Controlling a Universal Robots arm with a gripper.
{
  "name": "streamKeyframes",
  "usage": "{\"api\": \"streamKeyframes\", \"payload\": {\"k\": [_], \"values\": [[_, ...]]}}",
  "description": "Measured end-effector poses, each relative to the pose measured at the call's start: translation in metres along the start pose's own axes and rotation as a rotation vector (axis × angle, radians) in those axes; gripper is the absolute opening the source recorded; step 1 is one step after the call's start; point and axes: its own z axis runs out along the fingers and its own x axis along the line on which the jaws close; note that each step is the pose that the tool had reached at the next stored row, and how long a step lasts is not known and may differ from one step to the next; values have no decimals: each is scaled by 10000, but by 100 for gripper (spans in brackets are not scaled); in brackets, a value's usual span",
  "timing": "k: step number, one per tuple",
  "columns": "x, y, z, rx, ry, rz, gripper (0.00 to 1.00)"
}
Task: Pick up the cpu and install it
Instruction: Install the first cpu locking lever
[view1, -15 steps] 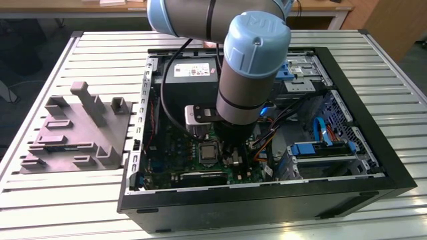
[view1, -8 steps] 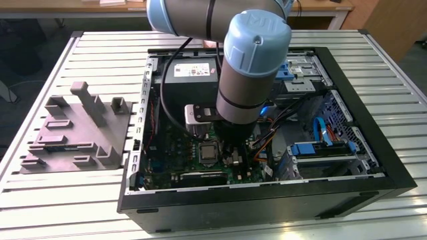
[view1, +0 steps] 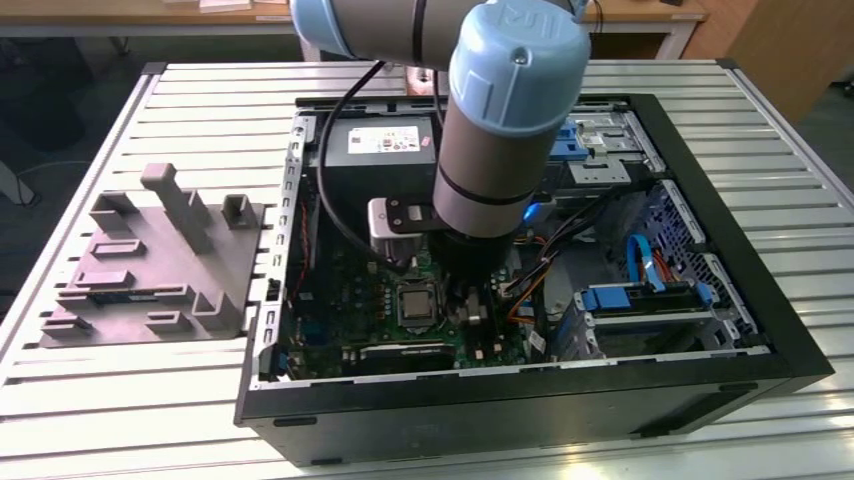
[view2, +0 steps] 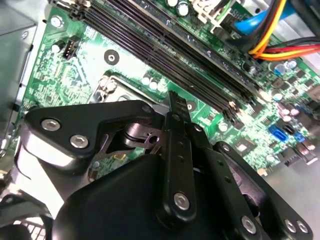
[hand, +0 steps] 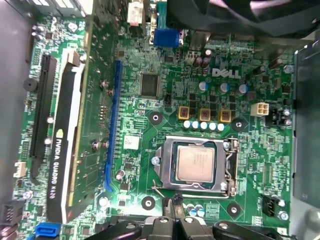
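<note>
While the tool (hand: 176, 212) is hanging low over the green motherboard (hand: 150, 65) in the first wrist view, its dark fingers (hand: 176, 206) are sitting pressed together with nothing between them, just beside the edge of the metal-framed socket (hand: 196, 162). Inside that socket the cpu (hand: 195, 164) is lying flat, its pale silvery top facing up, apart from the fingertips. In the second wrist view the black linkage of the tool (view2: 177, 107) is covering most of the board, with long dark memory slots (view2: 165, 45) running beyond it. Farther off, in the exterior view, the arm (view1: 501, 120) is reaching down into the open black computer case (view1: 534, 400), which is resting on the slatted tabletop (view1: 134, 400). Beyond it, toward the exterior view's left, a grey tray (view1: 154, 265) is sitting near the case.
</note>
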Motion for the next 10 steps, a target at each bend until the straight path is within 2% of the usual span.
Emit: {"api": "streamKeyframes", "payload": {"k": [4, 10], "values": [[-1, 5, -78, 0, 0, 0, 11], [-1, 5, -82, 0, -1, 0, 11]]}}
